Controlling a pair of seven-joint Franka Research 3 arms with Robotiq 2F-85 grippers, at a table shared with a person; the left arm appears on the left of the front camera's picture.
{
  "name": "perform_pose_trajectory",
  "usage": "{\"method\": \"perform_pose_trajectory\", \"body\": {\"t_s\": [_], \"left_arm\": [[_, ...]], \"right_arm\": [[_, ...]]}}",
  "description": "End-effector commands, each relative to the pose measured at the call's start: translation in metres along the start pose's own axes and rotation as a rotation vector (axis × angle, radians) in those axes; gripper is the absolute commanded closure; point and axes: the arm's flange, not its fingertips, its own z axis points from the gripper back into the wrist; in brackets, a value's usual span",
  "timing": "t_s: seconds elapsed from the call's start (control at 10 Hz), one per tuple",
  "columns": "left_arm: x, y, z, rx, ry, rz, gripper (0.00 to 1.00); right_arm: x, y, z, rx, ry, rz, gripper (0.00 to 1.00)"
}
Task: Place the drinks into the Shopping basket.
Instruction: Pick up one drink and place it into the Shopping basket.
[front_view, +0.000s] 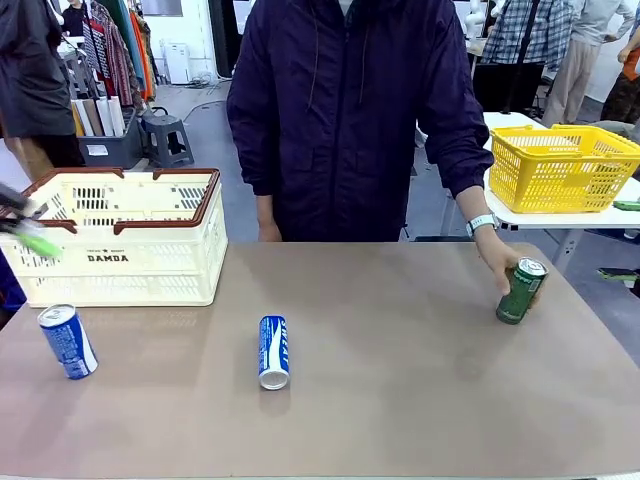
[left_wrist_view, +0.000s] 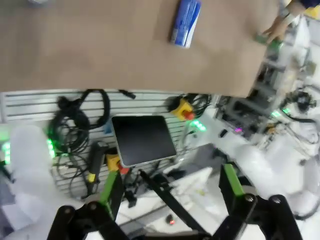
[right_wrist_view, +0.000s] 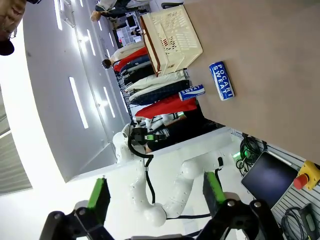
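A brown table top (front_view: 400, 400) takes the lower part of the front view. Behind it the floor (front_view: 215, 150) is grey, with a dark stool (front_view: 167, 135) and a rack of clothes (front_view: 115, 45) in the upper left. At the right edge a white side table (front_view: 600, 216) carries a yellow mesh basket (front_view: 560, 165). Long ceiling lights (right_wrist_view: 78, 102) glow in the right wrist view.

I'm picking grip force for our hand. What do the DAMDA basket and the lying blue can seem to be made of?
The DAMDA basket looks like rigid moulded plastic, matte cream with a brown rim; the slotted walls suggest it. The lying blue can is likely thin aluminium: glossy printed blue-and-white wall, pale silvery end.
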Motion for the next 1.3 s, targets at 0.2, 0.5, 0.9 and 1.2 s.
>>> {"method": "perform_pose_trajectory", "body": {"t_s": [0.2,0.5,0.9,1.2], "left_arm": [[0.009,-0.033,-0.137,0.021,0.046,-0.085,0.00],[-0.002,-0.040,-0.085,0.052,0.011,-0.095,0.00],[0.034,-0.120,-0.208,0.283,-0.241,0.087,0.00],[0.038,-0.161,-0.286,0.419,-0.362,0.113,0.00]], "right_arm": [[0.000,0.007,0.002,0.003,0.002,-0.018,0.00],[0.000,0.007,0.002,0.003,0.002,-0.018,0.00],[0.000,0.007,0.002,0.003,0.002,-0.018,0.00],[0.000,0.007,0.002,0.003,0.002,-0.018,0.00]]}}
